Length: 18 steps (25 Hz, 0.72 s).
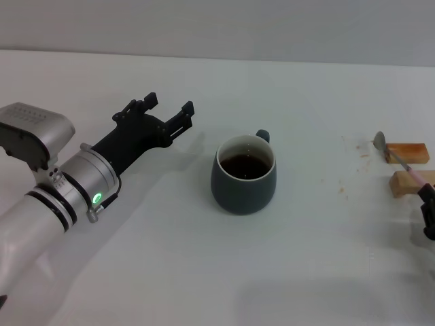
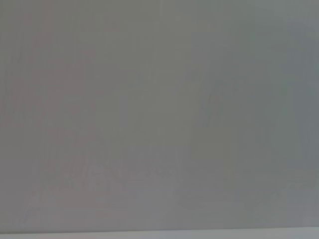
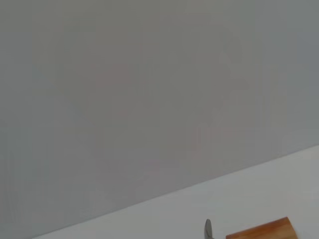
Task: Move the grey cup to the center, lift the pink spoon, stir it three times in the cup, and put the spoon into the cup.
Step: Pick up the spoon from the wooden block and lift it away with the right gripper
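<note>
One white table filled the head view, bearing one grey cup and two wooden blocks, with one pink spoon over it. Two arms were in sight, one of them barely.

The left arm reached in from the near left corner, its silver forearm slanting up and to the right toward the far side of the table. The left gripper hung left of the cup and a little farther back, well apart from it, its two black fingers spread with a clear gap between them and nothing held.

The cup stood upright near the middle of the table, its handle pointing away to the far side, dark brown liquid inside.

At the far right edge lay the farther wooden block and the nearer wooden block, side by side. The spoon slanted over them, its grey bowl toward the far left, off the farther block.

Only a dark sliver of the right gripper showed at the right edge, just near the blocks; I cannot tell how its fingers stood.
</note>
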Motion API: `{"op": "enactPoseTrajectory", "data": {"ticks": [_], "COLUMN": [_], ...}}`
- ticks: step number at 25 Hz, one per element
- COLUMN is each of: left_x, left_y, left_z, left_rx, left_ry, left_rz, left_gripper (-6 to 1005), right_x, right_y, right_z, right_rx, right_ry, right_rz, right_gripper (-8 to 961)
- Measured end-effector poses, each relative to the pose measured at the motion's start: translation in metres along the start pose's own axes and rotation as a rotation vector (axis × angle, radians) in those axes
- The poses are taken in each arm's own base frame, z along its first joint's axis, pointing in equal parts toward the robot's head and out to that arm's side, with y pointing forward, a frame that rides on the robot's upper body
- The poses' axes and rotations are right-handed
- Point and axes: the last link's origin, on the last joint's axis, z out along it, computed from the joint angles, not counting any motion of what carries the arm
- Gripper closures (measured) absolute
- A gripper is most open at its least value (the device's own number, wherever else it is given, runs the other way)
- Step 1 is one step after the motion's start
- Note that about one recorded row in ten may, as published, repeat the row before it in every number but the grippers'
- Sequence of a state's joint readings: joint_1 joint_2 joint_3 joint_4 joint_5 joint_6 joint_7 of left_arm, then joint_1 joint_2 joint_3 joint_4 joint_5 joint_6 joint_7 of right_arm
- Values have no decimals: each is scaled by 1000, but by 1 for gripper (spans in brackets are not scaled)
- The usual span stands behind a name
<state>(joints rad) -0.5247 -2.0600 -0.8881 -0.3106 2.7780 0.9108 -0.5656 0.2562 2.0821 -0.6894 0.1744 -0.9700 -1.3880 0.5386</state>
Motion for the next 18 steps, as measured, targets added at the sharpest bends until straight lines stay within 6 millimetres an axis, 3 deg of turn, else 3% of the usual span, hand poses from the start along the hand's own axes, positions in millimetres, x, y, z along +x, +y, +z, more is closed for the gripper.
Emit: {"op": "enactPoseTrajectory", "data": {"ticks": [7,12,18], "left_x": [0,0,0], "left_y": [2,2,4], "left_z": [0,-1,-2], "left_rx": [-9,-10,-14], "left_ry": [3,5,15], "left_rz": [0,-1,-9], "left_gripper": [170,169,169], "right_x": [-7,-23,-60], "right_y": [5,-5,-24], "right_z": [1,-2,-8], "right_rx": [-82,-116,-220], "right_ry": [-14,-57,-103], "right_rz": [2,19,24], "right_gripper": [854,852,849]}}
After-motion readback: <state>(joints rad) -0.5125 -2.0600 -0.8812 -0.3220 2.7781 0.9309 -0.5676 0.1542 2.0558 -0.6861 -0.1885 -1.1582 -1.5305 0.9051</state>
